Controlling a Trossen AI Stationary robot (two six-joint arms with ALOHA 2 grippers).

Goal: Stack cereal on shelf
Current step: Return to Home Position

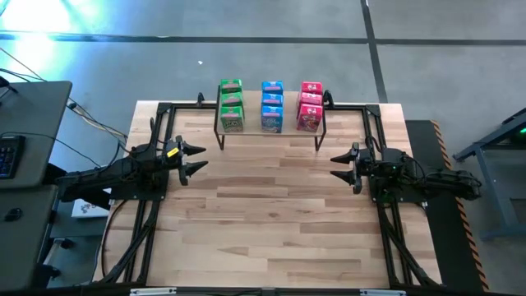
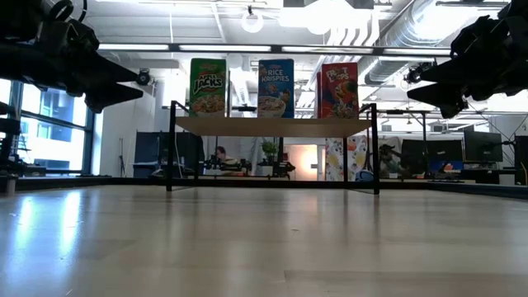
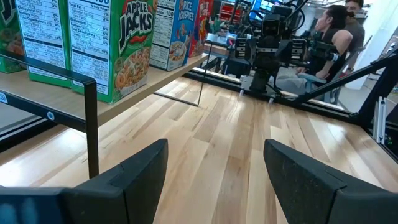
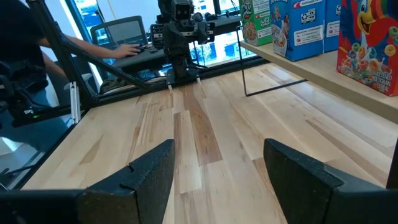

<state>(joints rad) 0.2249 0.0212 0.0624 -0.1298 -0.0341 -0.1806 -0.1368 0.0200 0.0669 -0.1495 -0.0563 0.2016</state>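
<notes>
While the cereal (image 1: 270,105) stands in green, blue and red rows on the shelf (image 2: 272,127) at the far edge of the worktop (image 1: 271,222), likely light, crushable cardboard best pinched gently across narrow sides, the left jaws and right jaws hang partly open, empty, nearer on either side.

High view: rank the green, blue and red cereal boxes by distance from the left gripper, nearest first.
1. Green cereal boxes, left end of the shelf, nearest the left gripper.
2. Blue cereal boxes, middle.
3. Red cereal boxes, right end.
</notes>
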